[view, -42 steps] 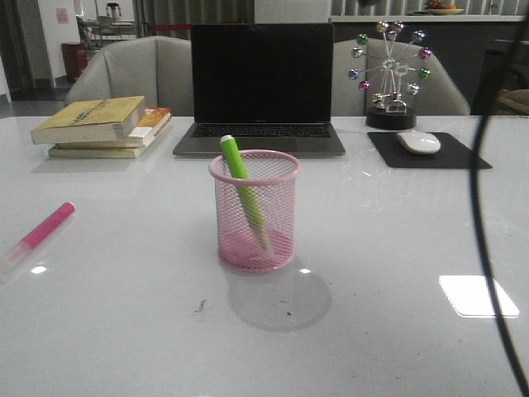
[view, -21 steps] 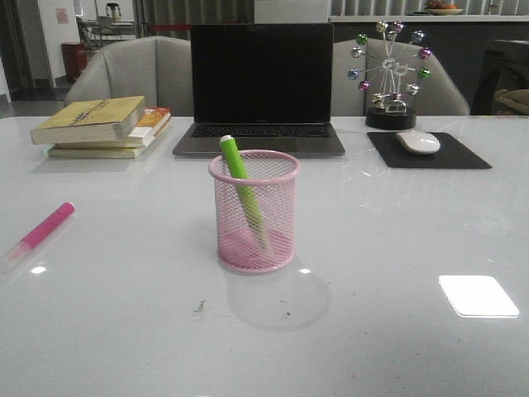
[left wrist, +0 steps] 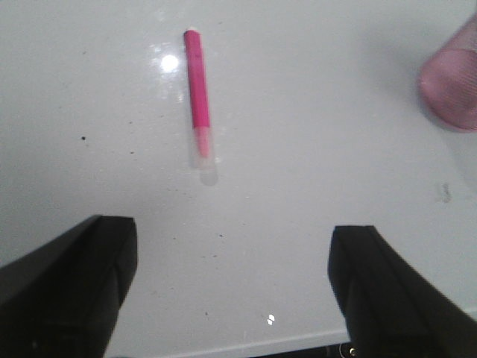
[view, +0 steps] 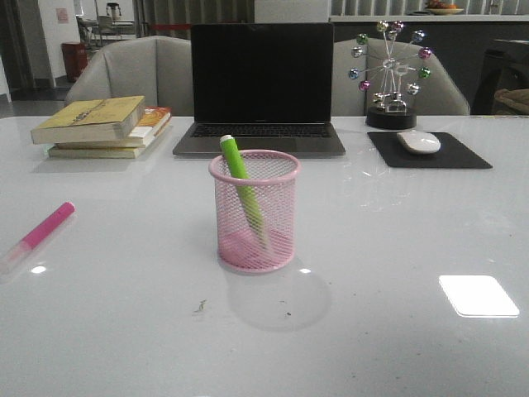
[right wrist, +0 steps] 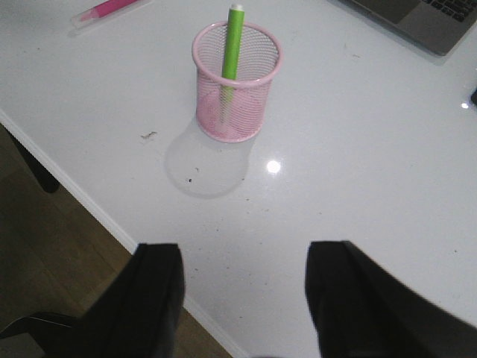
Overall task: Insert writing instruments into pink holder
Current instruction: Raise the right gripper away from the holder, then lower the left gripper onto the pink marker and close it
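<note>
I see my left end effector (left wrist: 231, 298) spread wide and empty above the bench (view: 397, 248), the pink marker (left wrist: 198, 101) lying flat just ahead, near the bench's left edge. My right end effector (right wrist: 242, 298) is also released, empty. The green marker (view: 243, 192) leans inside the pink holder (view: 254, 211), mid-bench.

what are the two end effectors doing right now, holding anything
Left end effector: open, empty, above the pink marker lying on the table.
Right end effector: open, empty, back from the pink holder.
</note>
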Tool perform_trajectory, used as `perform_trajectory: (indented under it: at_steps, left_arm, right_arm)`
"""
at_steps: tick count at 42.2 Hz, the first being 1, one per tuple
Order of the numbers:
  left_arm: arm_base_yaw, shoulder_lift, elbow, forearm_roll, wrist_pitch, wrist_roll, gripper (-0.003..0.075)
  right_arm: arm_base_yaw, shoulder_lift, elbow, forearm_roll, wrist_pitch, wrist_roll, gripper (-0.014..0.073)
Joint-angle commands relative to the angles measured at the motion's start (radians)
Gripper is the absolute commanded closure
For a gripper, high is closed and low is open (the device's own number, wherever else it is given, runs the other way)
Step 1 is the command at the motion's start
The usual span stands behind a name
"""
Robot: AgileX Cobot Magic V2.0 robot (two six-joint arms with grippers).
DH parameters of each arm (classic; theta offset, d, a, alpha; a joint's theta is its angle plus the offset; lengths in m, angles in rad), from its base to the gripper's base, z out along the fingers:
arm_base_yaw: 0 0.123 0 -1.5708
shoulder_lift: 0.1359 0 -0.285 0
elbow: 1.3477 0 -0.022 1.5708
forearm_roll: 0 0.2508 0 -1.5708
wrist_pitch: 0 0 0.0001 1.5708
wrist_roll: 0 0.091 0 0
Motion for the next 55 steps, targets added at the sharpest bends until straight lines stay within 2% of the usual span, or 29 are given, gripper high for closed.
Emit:
perform_trajectory:
  at_steps: [1,8,23,35,44,55]
  left_arm:
    - [0.048,0.099,-0.090,-0.031,-0.036,-0.011,0.0140]
    - [0.060,0.320,-0.205,-0.040,-0.035,-0.011,0.0140]
    - [0.057,0.601,-0.413,-0.044,-0.056,-0.010,0.0140]
    - [0.057,0.723,-0.495,-0.038,-0.092,-0.008,0.0140]
    - [0.057,0.771,-0.498,-0.030,-0.155,-0.008,0.0140]
    - [0.057,0.819,-0.502,-0.021,-0.168,-0.008,0.0140]
  right_arm:
    - [-0.006,-0.003,-0.027,-0.003,-0.070,-0.011,0.0116]
    - [-0.006,-0.003,-0.027,-0.003,-0.070,-0.011,0.0116]
    - [-0.006,-0.003,-0.027,-0.003,-0.070,-0.011,0.0116]
    - [-0.006,-0.003,-0.027,-0.003,-0.070,-0.011,0.0116]
    - [-0.006,-0.003,-0.027,-0.003,-0.070,-0.011,0.0116]
    - [-0.006,-0.003,-0.027,-0.003,-0.070,-0.011,0.0116]
